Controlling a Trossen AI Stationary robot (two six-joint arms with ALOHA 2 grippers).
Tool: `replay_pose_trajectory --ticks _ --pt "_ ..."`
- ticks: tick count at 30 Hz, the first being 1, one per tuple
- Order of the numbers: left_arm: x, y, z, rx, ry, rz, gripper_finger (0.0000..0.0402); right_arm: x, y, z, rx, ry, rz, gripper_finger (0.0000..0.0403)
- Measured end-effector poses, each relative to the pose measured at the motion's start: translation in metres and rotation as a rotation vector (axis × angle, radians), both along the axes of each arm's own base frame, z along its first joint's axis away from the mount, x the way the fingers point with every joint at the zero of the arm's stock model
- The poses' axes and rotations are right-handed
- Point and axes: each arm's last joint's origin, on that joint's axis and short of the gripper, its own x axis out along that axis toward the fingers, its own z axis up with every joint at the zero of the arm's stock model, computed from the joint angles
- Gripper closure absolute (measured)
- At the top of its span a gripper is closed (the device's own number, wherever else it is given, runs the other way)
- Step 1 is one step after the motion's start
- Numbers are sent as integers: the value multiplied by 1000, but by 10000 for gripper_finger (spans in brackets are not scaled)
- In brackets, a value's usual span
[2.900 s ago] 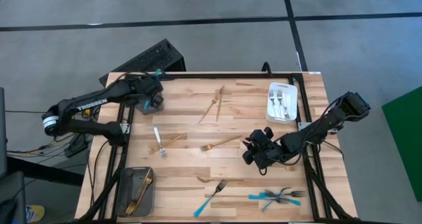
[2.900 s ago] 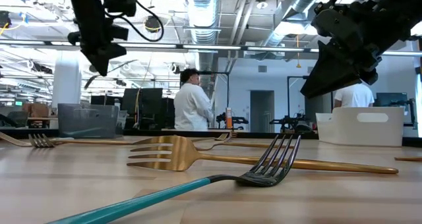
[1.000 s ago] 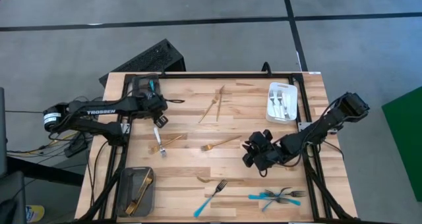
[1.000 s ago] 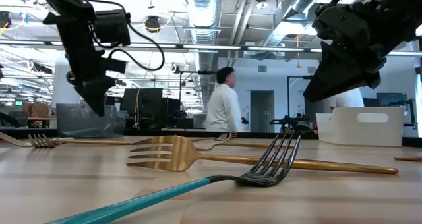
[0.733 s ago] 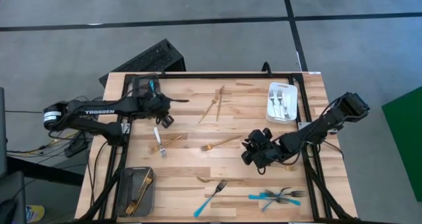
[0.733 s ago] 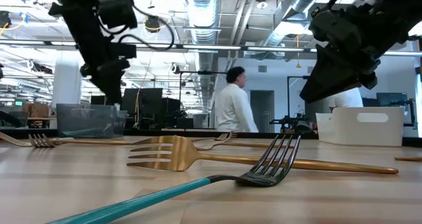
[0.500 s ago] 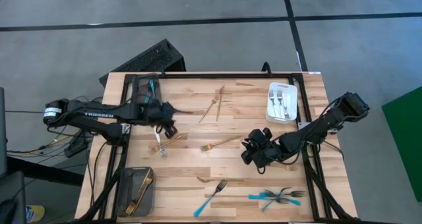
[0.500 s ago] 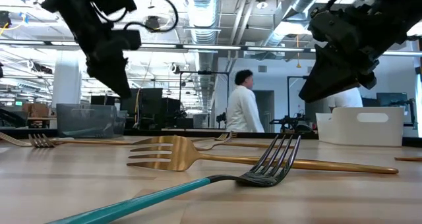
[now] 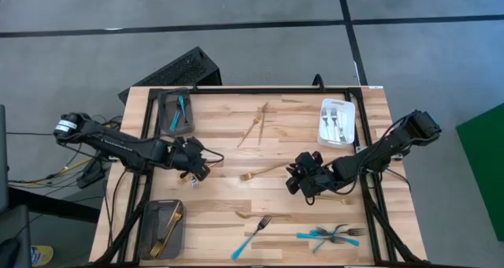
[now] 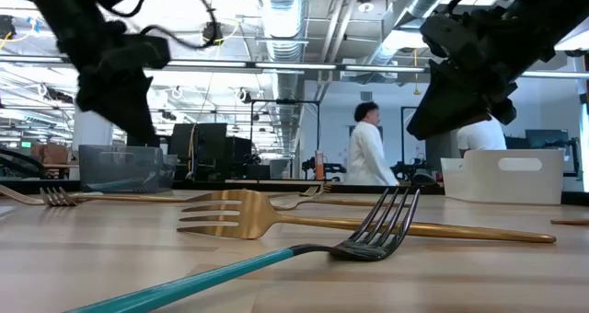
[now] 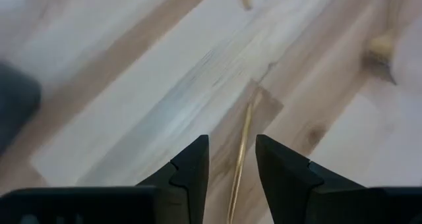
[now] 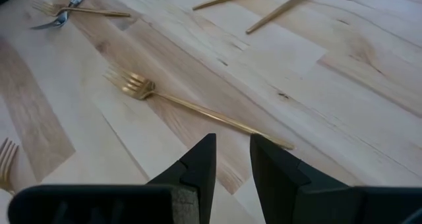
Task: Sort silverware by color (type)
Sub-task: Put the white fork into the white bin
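Note:
My left gripper (image 9: 197, 167) (image 11: 231, 145) hangs open low over the left middle of the table. The thin handle of a gold fork (image 11: 242, 141) on the wood shows in the gap between its fingertips, untouched as far as I can see. My right gripper (image 9: 298, 177) (image 12: 232, 141) is open and empty at the right middle, pointing at another gold fork (image 9: 264, 172) (image 12: 191, 105) lying flat. A silver fork (image 12: 69, 3) lies by the left gripper. Two gold utensils (image 9: 256, 126) lie farther back. A turquoise-handled fork (image 9: 252, 236) lies near the front edge.
A grey tray (image 9: 165, 102) at the far left holds two turquoise-handled utensils. Another grey tray (image 9: 150, 232) at the near left holds gold ones. A white tray (image 9: 324, 134) at the far right holds silver forks. Turquoise-handled forks (image 9: 331, 235) are piled near right. A person walks in the room behind.
My left gripper has gone from beside the far-left grey tray toward the table's near edge and down, and now hangs low over the gold fork, no longer closed. My right gripper has crept a little toward the left edge.

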Motion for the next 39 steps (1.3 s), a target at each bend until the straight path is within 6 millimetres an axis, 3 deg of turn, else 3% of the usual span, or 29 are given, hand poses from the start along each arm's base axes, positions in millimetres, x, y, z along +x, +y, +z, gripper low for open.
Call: replay_pose_trajectory --ticks 3,9,17,23,27,39 --pt "-10 -1 -16 -60 -14 151 288 -1 2 0 4 0 10 282" --pt "-31 -6 -43 -142 31 293 288 -3 8 0 11 -1 29 282" --pt "-28 -17 -35 -141 9 238 288 -3 8 0 2 5 35 282" --pt "-40 -18 -36 -63 -10 390 288 -3 8 0 3 5 36 282" --pt "-39 -28 -37 -62 -111 441 288 -4 9 0 2 5 42 282" --pt "-38 -37 -72 12 31 599 265 -5 8 -1 -6 23 39 282"
